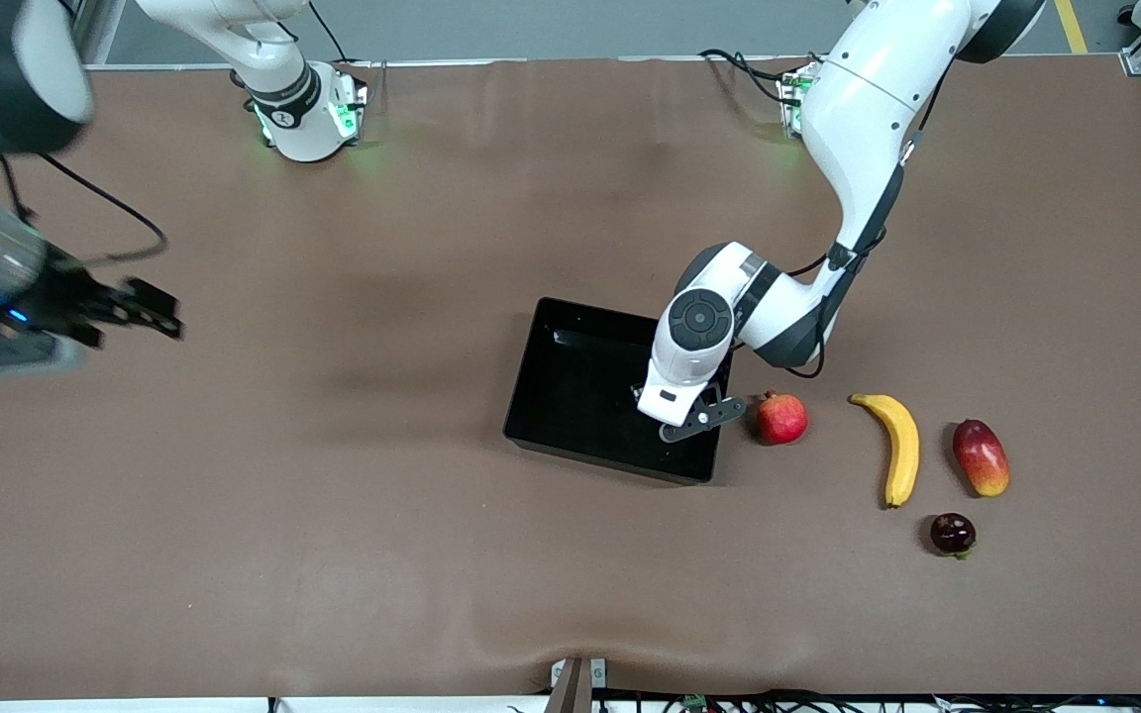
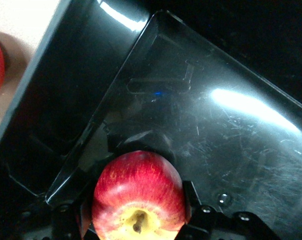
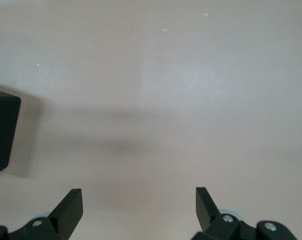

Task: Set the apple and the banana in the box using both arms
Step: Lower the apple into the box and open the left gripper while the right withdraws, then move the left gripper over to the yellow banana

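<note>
My left gripper [image 2: 138, 222] clamps the apple [image 2: 138, 192], low centre of the left wrist view, over the box [image 1: 570, 381] near mid-frame. Advice: lower close to the glossy floor, then release, so it cannot roll. Box looks otherwise empty. Banana [image 1: 897, 446] lies on the table, lower right. My right gripper [image 3: 139, 212] moves with jaws apart, left edge.

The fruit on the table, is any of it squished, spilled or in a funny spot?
Nothing stands out. The left gripper holds the apple over the box, unbruised. The banana, pomegranate, mango and a small dark fruit lie whole on the table. The right gripper is moving, open.
</note>
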Motion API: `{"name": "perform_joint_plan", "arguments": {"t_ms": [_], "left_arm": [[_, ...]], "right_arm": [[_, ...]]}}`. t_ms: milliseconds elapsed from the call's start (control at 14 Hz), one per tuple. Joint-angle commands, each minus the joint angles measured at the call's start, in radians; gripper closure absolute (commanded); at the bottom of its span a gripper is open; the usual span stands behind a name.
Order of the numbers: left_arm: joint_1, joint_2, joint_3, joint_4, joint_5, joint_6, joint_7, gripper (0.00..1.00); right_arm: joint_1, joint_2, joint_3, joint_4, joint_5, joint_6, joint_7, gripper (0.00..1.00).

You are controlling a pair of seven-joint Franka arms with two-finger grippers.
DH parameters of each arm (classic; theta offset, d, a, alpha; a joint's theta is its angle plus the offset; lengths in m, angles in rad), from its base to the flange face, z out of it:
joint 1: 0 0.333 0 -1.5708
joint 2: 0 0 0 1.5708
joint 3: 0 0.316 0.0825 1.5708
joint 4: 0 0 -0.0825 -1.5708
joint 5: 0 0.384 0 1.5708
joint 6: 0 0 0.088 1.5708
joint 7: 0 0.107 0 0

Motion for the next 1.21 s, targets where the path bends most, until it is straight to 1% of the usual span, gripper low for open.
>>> {"name": "perform_joint_plan", "arguments": {"t_ms": [0,71,214,429,571,643,786,929,1143], "left_arm": [[-0.004,-0.023,0.004,-0.027,0.025,0.024,-0.033,0.00],[-0.002,-0.031,0.003,-0.027,0.027,0.018,-0.039,0.00],[0.002,-0.078,0.003,-0.024,0.027,-0.012,-0.042,0.00],[0.030,-0.187,0.010,-0.002,0.027,-0.109,-0.029,0.00],[0.086,-0.233,0.009,0.024,0.027,-0.158,0.023,0.00],[0.116,-0.244,0.009,0.036,0.025,-0.184,0.077,0.00],[0.185,-0.262,0.009,0.032,0.025,-0.201,0.183,0.00],[0.270,-0.261,0.007,0.023,0.025,-0.225,0.345,0.00],[0.402,-0.208,0.007,0.000,0.027,-0.224,0.485,0.00]], "right_arm": [[-0.015,-0.049,-0.033,0.005,-0.013,-0.075,-0.009,0.00],[-0.040,-0.049,-0.025,0.029,-0.011,-0.115,-0.008,0.00],[-0.051,-0.048,-0.019,0.085,-0.011,-0.172,0.002,0.00],[-0.051,-0.060,-0.030,0.096,-0.013,-0.263,0.002,0.00],[-0.052,-0.072,-0.030,0.096,-0.013,-0.264,0.002,0.00],[-0.052,-0.071,-0.030,0.096,-0.014,-0.261,0.002,0.00],[-0.052,-0.072,-0.030,0.096,-0.013,-0.263,0.003,0.00],[-0.054,-0.080,-0.030,0.093,-0.005,-0.266,-0.011,0.00],[-0.054,-0.083,-0.028,0.096,-0.014,-0.244,-0.014,0.00]]}}
